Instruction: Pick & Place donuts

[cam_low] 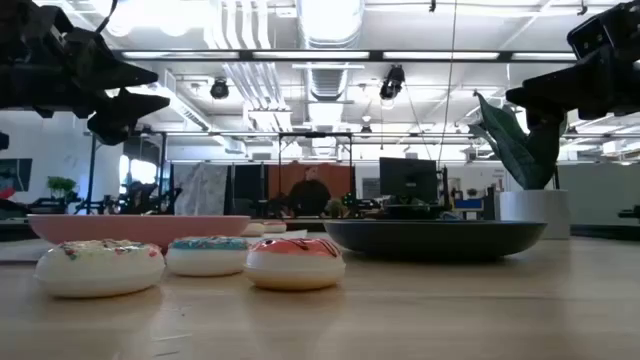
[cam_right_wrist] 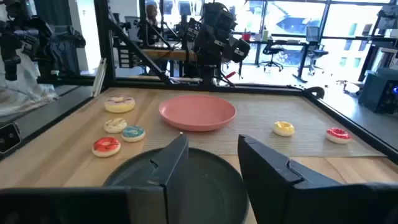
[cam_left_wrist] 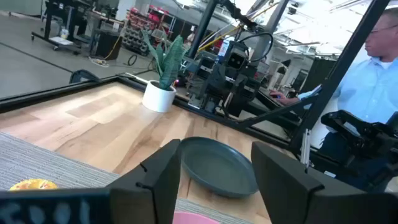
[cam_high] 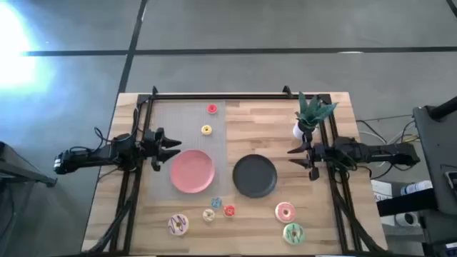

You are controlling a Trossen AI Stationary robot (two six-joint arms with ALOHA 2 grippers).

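Observation:
Three larger iced donuts lie flat near the table's near edge: white (cam_high: 178, 225), pink (cam_high: 285, 211) and green (cam_high: 293, 232). Tiny donuts: red (cam_high: 212, 108) and yellow (cam_high: 206, 130) on the grey mat, and cream (cam_high: 208, 215), bluish (cam_high: 216, 203) and red (cam_high: 229, 210) in front of the plates. My left gripper (cam_high: 168, 148) hovers open just left of the pink plate (cam_high: 193, 171). My right gripper (cam_high: 300, 157) hovers open right of the black plate (cam_high: 254, 176). Both plates hold nothing.
A potted plant (cam_high: 310, 114) stands at the far right, close to my right arm. A black frame rail (cam_high: 214, 96) runs along the far edge. A grey mat (cam_high: 178, 118) covers the left half. A person (cam_left_wrist: 379, 74) sits beyond the table's right side.

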